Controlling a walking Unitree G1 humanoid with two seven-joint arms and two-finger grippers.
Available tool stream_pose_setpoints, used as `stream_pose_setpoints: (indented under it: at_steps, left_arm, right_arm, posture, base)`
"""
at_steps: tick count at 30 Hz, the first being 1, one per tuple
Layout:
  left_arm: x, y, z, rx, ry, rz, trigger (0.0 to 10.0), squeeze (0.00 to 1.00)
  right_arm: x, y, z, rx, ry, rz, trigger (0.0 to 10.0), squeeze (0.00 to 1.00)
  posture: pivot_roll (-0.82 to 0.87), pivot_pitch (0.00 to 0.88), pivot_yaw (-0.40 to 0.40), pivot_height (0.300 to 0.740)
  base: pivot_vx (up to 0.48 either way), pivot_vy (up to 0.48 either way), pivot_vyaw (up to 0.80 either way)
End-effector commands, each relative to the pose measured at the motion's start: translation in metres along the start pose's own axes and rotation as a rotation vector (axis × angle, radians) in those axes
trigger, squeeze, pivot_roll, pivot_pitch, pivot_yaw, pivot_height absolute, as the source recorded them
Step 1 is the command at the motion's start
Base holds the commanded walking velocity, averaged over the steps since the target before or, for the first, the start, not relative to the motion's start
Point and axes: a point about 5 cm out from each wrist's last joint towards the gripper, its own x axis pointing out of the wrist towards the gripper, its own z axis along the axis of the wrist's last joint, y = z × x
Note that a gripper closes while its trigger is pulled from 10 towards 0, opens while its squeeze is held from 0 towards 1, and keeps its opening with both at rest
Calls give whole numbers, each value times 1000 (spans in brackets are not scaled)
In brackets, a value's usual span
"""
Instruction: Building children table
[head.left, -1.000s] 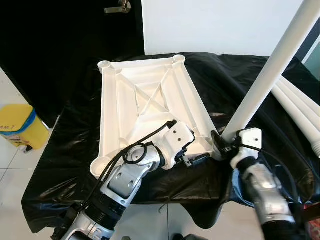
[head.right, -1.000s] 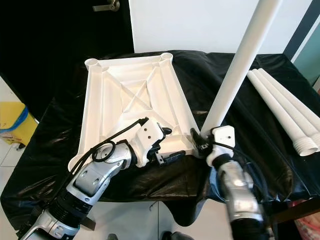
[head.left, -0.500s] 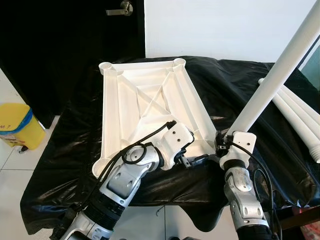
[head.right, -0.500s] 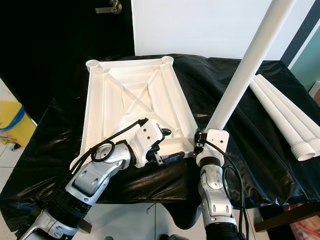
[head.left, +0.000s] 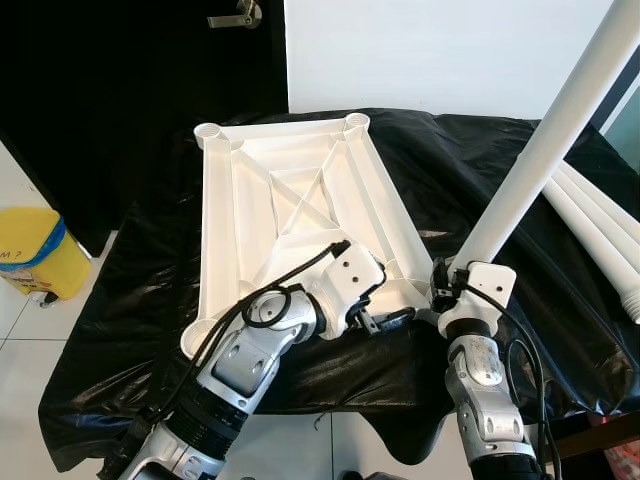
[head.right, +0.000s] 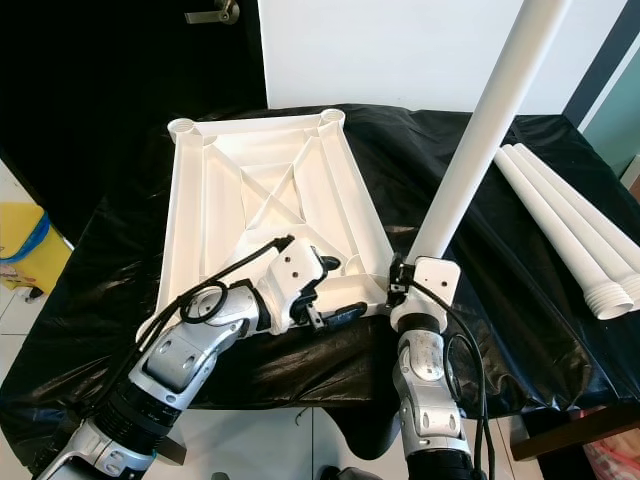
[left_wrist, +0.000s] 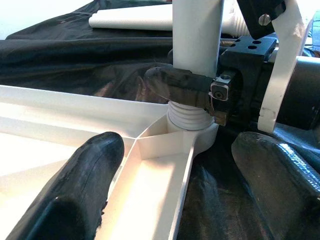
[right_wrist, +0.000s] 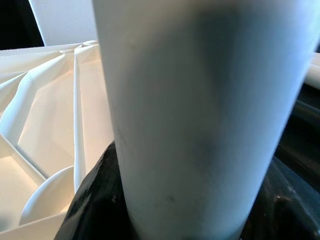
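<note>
Jaws of the right gripper (left_wrist: 192, 87) clamp the smooth white table leg (head.left: 545, 150).

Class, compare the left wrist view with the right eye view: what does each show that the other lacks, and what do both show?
Left wrist view alone: the leg's threaded end sitting in the tabletop's corner socket.

Right eye view alone: the whole upturned tabletop, three spare legs, a yellow bin and the left gripper.

Both: the right gripper shut on the white table leg, on the black sheet.
</note>
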Motion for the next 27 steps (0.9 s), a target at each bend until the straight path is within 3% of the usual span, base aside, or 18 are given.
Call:
stream_pose_setpoints:
  at_steps: [1, 4, 5, 11, 14, 16, 17, 19, 20, 27]
  left_arm:
    - [0, 0, 3, 0, -7, -13, 10000, 0]
    - [0, 1, 3, -1, -7, -11, 10000, 0]
    - [1, 0, 3, -2, -9, -9, 10000, 0]
    - [2, 0, 4, -3, -11, -4, 10000, 0]
    - [2, 1, 3, -5, -11, -4, 10000, 0]
    - [2, 1, 3, -5, -12, -5, 10000, 0]
    - [2, 1, 3, -5, -12, -6, 10000, 0]
    - [2, 0, 4, -4, -12, -7, 10000, 0]
    - [3, 0, 4, -2, -11, -12, 10000, 0]
    - [3, -1, 3, 5, -7, -32, 10000, 0]
  right_arm:
    - [-5, -3, -15, -9, 83, 1, 10000, 129]
    - [-5, -3, -15, -9, 82, 3, 10000, 129]
    - [-5, -4, -14, -10, 79, 18, 10000, 1000]
    - [-7, -7, -10, -11, 53, 90, 10000, 1000]
    - [-9, -16, -2, -7, 16, 231, 10000, 1000]
    - [-9, -18, -1, -13, 10, 262, 10000, 1000]
    - [-10, -19, 0, -16, 7, 280, 10000, 580]
    - [-10, -22, 2, -25, -4, 302, 10000, 580]
    - [-9, -26, 6, -52, -21, 369, 10000, 0]
    - [-1, -37, 18, -133, -29, 557, 10000, 0]
  posture:
    - [-11, 86, -51, 740]
    - [-11, 86, -51, 740]
    - [-11, 85, -54, 740]
    - [-14, 86, -55, 740]
    - [-19, 87, -55, 740]
    - [-19, 87, -55, 740]
    - [-19, 87, -55, 740]
    - [-24, 88, -53, 740]
    - [-26, 88, -51, 740]
    - [-32, 83, -47, 740]
  base:
    - [0, 0, 0]
    - [0, 0, 0]
    - [0, 0, 0]
    - [0, 0, 0]
    - [0, 0, 0]
    - [0, 0, 0]
    - [0, 0, 0]
    - [0, 0, 0]
    - [0, 0, 0]
    - [0, 0, 0]
